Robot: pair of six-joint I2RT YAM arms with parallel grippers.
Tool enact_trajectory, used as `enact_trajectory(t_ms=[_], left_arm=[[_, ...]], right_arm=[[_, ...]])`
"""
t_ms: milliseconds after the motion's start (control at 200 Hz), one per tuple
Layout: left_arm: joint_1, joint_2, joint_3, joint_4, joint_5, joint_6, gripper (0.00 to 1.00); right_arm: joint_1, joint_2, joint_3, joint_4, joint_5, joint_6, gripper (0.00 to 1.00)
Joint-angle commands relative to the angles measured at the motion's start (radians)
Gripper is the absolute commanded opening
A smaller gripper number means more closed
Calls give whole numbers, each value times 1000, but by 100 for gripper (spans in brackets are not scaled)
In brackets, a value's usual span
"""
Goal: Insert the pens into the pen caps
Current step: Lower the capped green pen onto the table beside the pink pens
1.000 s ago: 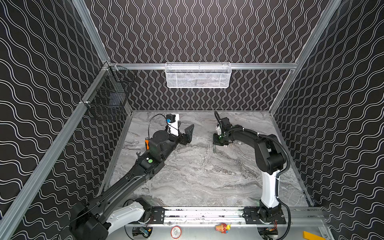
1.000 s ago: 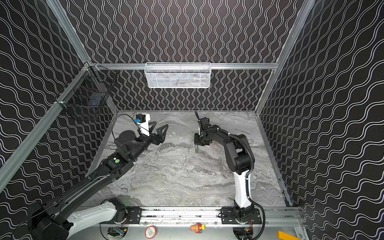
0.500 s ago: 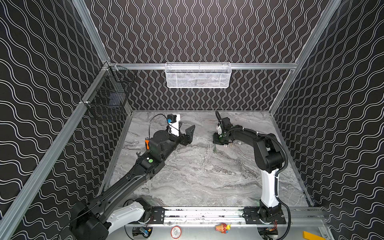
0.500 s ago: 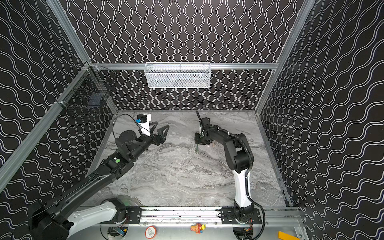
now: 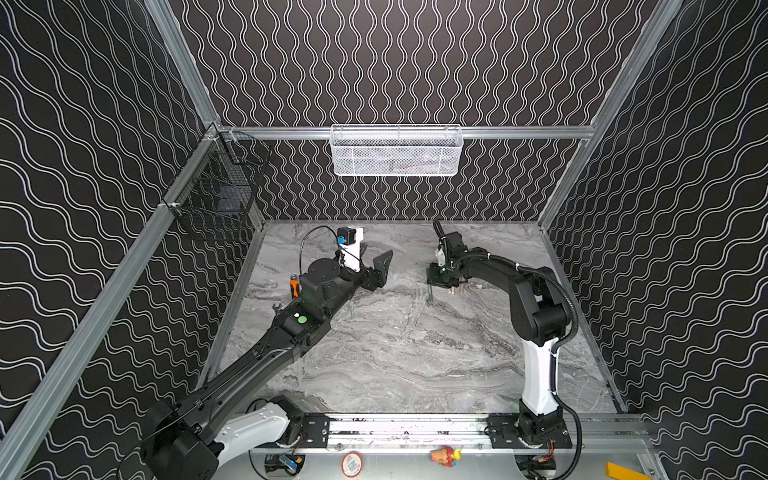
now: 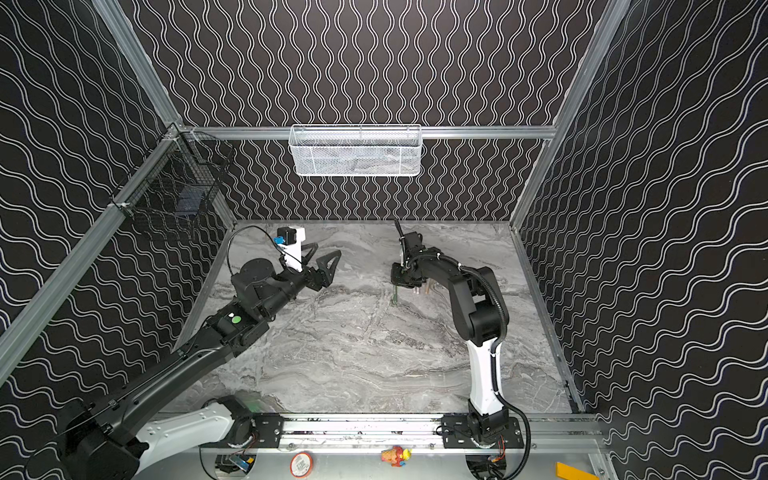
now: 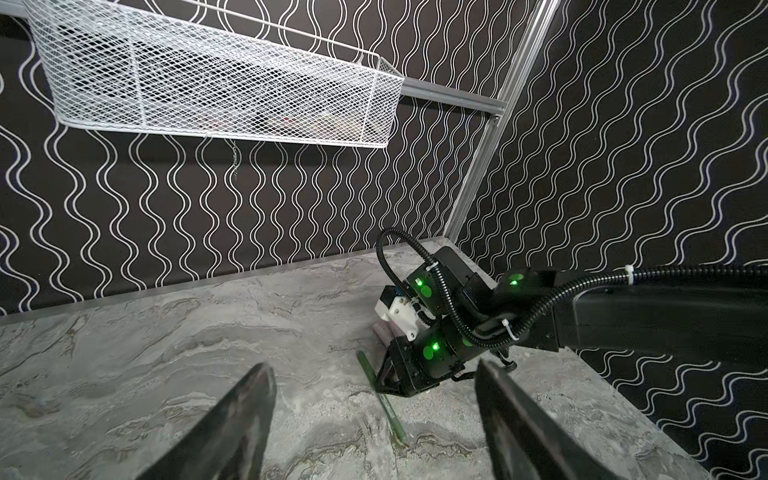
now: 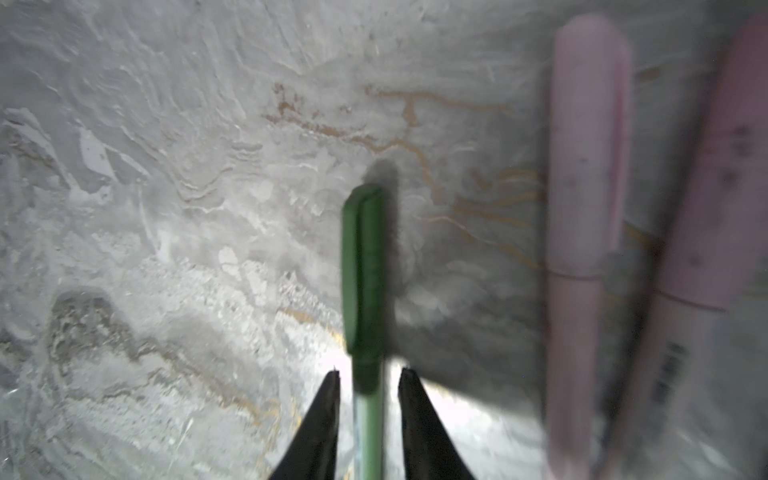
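Observation:
A dark green pen (image 8: 368, 432) with its green pen cap (image 8: 363, 270) on lies on the marble table. My right gripper (image 8: 368, 374) straddles the barrel just behind the cap, open a little, with a gap on each side. Both top views show the green pen (image 5: 430, 293) (image 6: 394, 296) reaching out from under this gripper (image 5: 436, 283). Two pale pink pens, each in its pink cap (image 8: 582, 166) (image 8: 719, 187), lie side by side close by. My left gripper (image 7: 374, 368) hangs open and empty over the table (image 5: 380, 266), facing the green pen (image 7: 384, 403).
An orange-handled black tool (image 5: 294, 286) lies by the left arm near the left wall. A white mesh basket (image 5: 397, 151) hangs on the back wall and a black wire basket (image 5: 216, 199) on the left wall. Marble table (image 5: 395, 353) stretches toward the front rail.
The right gripper's jaws have parted from the green pen. Both arms have stayed about where they were.

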Motion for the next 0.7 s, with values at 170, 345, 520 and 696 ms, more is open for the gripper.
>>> enact_trajectory(t_ms=[170, 345, 520, 696], left_arm=[[-1, 1, 17, -2, 46, 84, 84], [-1, 9, 63, -61, 45, 121, 93], [-1, -37, 151, -263, 36, 157, 99], [-6, -181, 138, -458, -142, 81, 99]], right_arm=[[-4, -74, 24, -52, 10, -22, 35], [-4, -225, -25, -42, 6, -23, 38], [-3, -451, -117, 23, -32, -27, 47], [9, -684, -219, 111, -54, -30, 100]])
